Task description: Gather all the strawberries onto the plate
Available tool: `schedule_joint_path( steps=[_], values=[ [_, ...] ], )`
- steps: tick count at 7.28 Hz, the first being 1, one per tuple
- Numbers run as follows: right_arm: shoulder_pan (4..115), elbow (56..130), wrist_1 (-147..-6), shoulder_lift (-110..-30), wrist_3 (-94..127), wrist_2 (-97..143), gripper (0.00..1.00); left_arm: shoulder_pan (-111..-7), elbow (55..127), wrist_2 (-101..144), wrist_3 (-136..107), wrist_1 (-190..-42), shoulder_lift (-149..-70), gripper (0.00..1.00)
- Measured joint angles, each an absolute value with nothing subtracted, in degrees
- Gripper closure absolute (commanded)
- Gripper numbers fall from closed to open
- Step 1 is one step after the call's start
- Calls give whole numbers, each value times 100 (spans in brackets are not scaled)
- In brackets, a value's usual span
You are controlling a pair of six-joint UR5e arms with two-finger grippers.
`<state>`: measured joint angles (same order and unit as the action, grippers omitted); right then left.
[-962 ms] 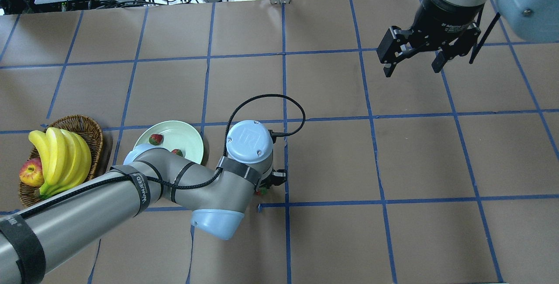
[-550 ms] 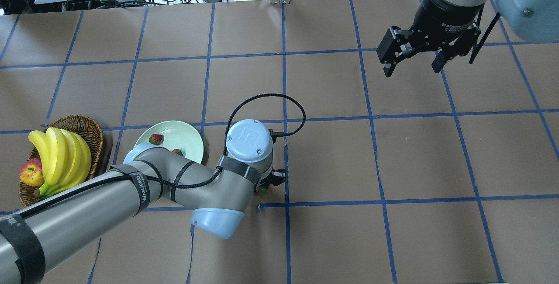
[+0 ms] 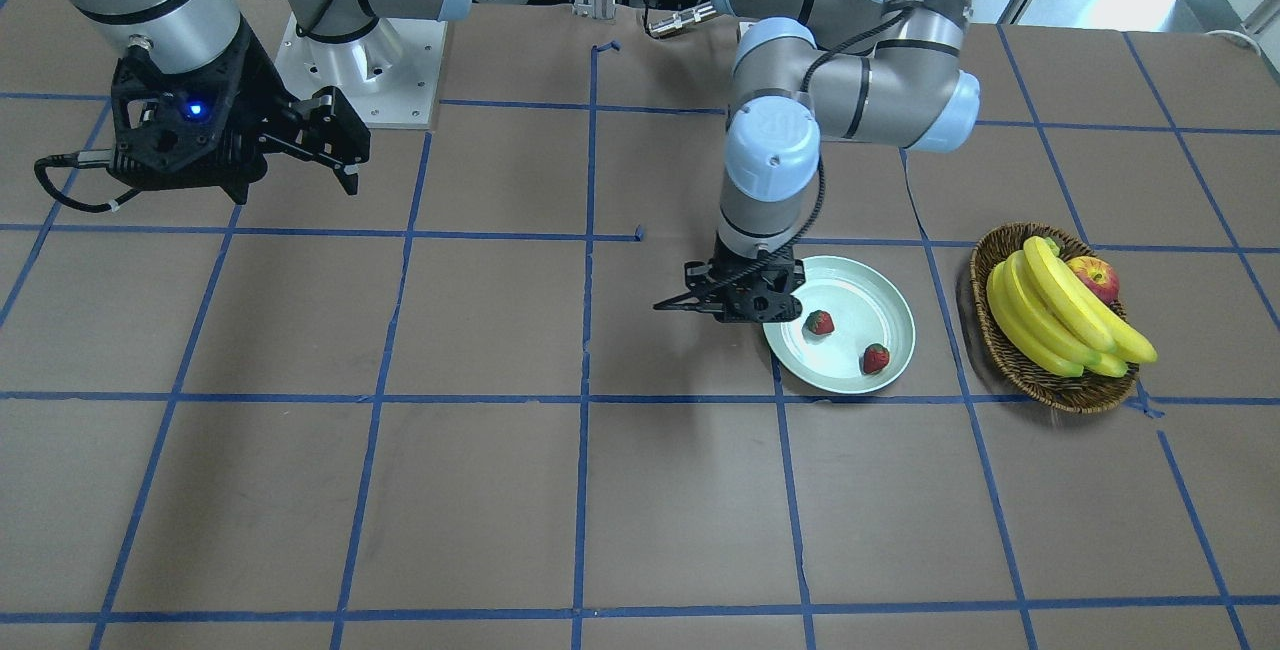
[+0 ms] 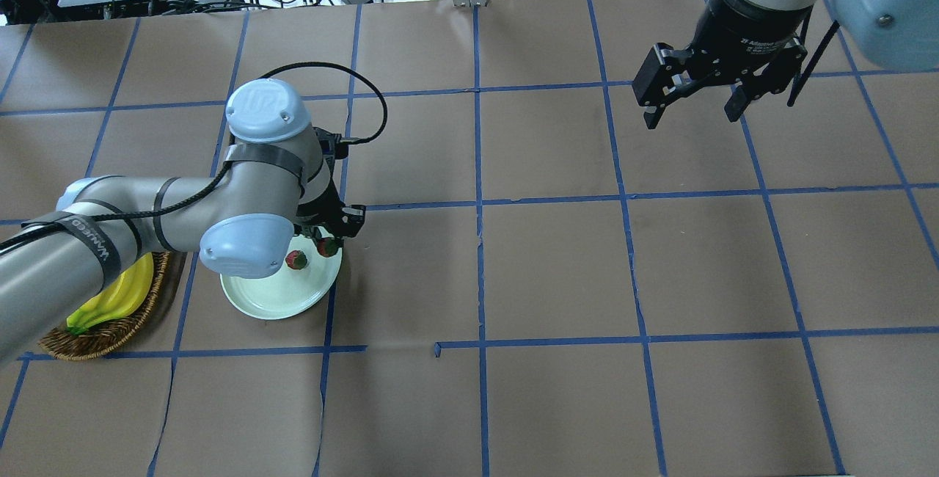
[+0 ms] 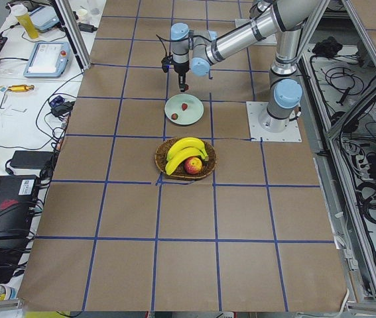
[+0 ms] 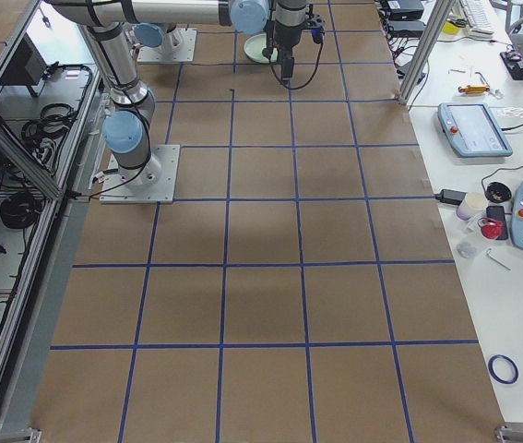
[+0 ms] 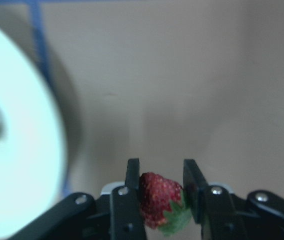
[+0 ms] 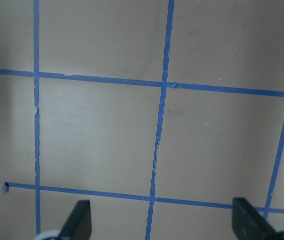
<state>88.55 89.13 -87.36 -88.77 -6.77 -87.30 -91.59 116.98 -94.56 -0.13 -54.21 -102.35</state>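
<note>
My left gripper is shut on a red strawberry with a green cap. In the overhead view the gripper holds it over the right rim of the pale mint plate. Two strawberries lie in the plate; the front view shows two strawberries there. In that view the left gripper is at the plate's rim. My right gripper hangs open and empty far off at the back right, over bare paper.
A brown wicker basket with bananas and an apple stands beside the plate on my left. In the overhead view my left arm covers most of it. Blue tape lines cross the brown paper.
My left arm has swung with the strawberry from the table right of the plate to the plate's far right rim. Plate and basket have not moved in the overhead view. The right arm has not moved.
</note>
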Motion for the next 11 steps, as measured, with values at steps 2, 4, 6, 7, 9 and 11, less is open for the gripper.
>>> schedule_joint_path(
  steps=[2, 4, 6, 7, 9, 11],
  values=[
    [8865, 8912, -8736, -8874, -677, -8735, 0, -8737, 11790, -9434, 583, -5424, -10226, 1],
    [8868, 8912, -8736, -8871, -677, -8731, 0, -8682, 11757, -9407, 581, -5370, -10215, 0],
    [8868, 8912, -8740, -8871, -677, -8728, 0, -8710, 11433, -9369, 557, -5373, -10091, 0],
    [8868, 8912, -8740, -8870, -677, -8728, 0, -8720, 11122, -9333, 570, -5636, -9986, 0],
    [8867, 8912, -8744, -8866, -677, -8728, 0, -8744, 9987, -9261, 622, -7207, -9762, 0],
    [8861, 8910, -8745, -8861, -679, -8729, 0, -8793, 9217, -9247, 631, -8146, -9479, 0]
  ],
)
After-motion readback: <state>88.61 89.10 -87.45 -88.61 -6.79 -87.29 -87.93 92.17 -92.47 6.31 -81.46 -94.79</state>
